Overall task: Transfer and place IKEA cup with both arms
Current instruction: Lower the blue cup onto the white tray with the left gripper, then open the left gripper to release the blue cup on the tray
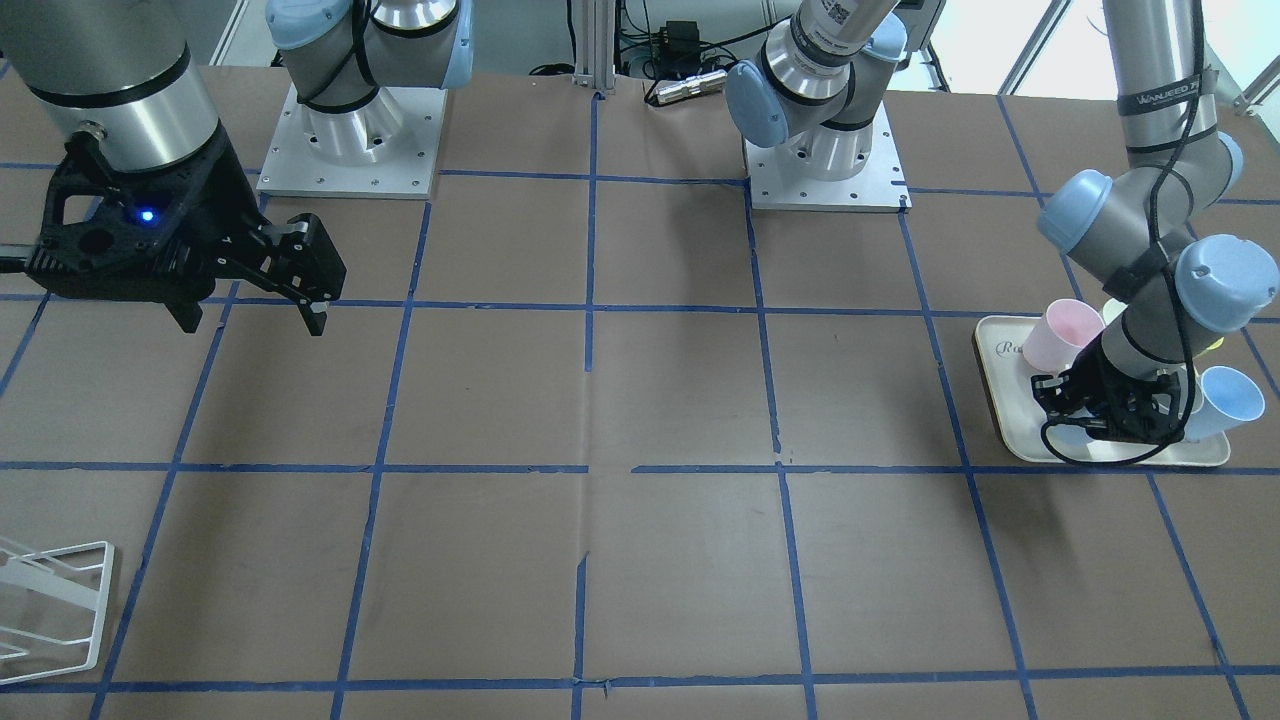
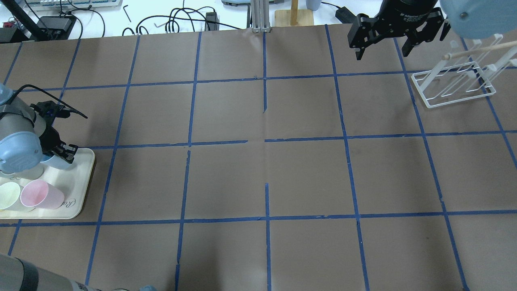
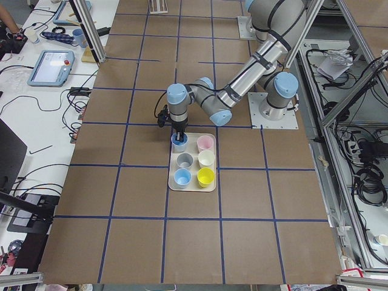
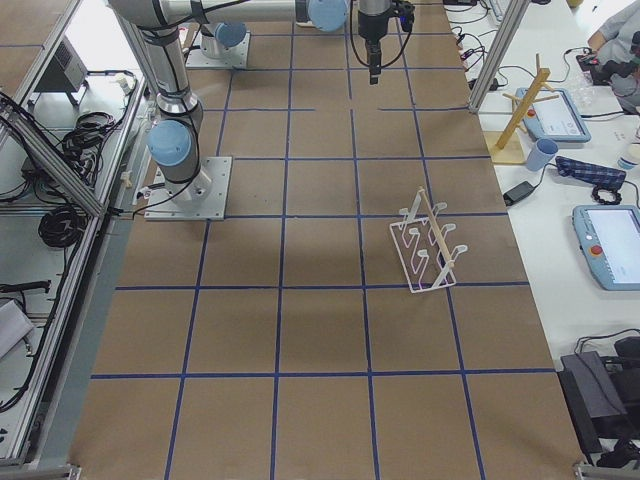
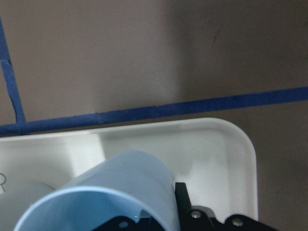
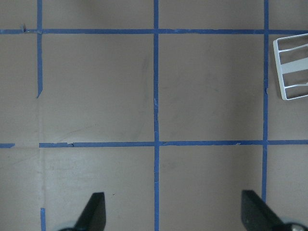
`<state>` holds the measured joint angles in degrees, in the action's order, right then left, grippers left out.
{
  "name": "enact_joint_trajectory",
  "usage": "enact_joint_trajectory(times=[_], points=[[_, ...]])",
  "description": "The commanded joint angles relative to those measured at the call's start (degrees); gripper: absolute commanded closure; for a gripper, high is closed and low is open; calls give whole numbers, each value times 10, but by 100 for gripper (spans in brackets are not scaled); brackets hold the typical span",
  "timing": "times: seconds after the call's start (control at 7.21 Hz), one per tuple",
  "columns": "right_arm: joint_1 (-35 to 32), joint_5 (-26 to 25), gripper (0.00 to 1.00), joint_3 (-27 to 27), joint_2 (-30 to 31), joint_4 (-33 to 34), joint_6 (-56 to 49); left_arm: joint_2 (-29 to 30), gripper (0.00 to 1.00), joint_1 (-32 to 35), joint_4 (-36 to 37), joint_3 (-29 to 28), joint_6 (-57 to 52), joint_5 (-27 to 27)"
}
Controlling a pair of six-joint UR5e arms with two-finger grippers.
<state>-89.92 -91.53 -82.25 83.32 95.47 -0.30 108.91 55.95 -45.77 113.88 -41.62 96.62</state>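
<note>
The IKEA cup (image 5: 125,183) is a light blue tumbler standing upright in the far corner of a cream tray (image 2: 80,194). It also shows in the exterior left view (image 3: 179,145). My left gripper (image 2: 60,155) points down onto it, with one finger inside the rim and one finger (image 5: 180,199) against the outer wall, shut on the wall. A second light blue cup (image 3: 182,177) stands in the same tray. My right gripper (image 2: 381,52) hangs open and empty above the table's far right, near the white rack (image 2: 452,85).
The tray also holds a pink cup (image 2: 40,194), a pale cup (image 2: 8,194), a grey cup (image 3: 184,160) and a yellow cup (image 3: 205,177). The table is brown paper with a blue tape grid. The rack is wire with a wooden rod.
</note>
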Motion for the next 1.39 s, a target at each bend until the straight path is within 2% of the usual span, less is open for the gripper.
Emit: enact_joint_trajectory(times=[0.0, 0.14, 0.28, 0.55, 0.83, 0.97, 1.11, 1.25], points=[[5, 0, 0, 0, 2, 4, -1, -3, 65, -3, -2, 8, -1, 5], [5, 0, 0, 0, 2, 5, -1, -7, 43, -3, -4, 8, 0, 6], [5, 0, 0, 0, 2, 4, -1, -10, 27, -5, -6, 8, 0, 6], [4, 0, 0, 0, 2, 3, -1, -29, 3, -5, -56, -2, 0, 5], [7, 1, 0, 0, 2, 4, -1, -71, 0, 2, -118, -22, 0, 5], [11, 6, 0, 0, 4, -5, -1, -94, 0, 6, -173, -46, 13, 2], [11, 38, 0, 1, 23, -32, -1, -110, 0, 18, -241, -85, 63, -3], [11, 35, 0, 0, 29, -38, -4, -122, 0, 59, -307, -122, 99, -13]])
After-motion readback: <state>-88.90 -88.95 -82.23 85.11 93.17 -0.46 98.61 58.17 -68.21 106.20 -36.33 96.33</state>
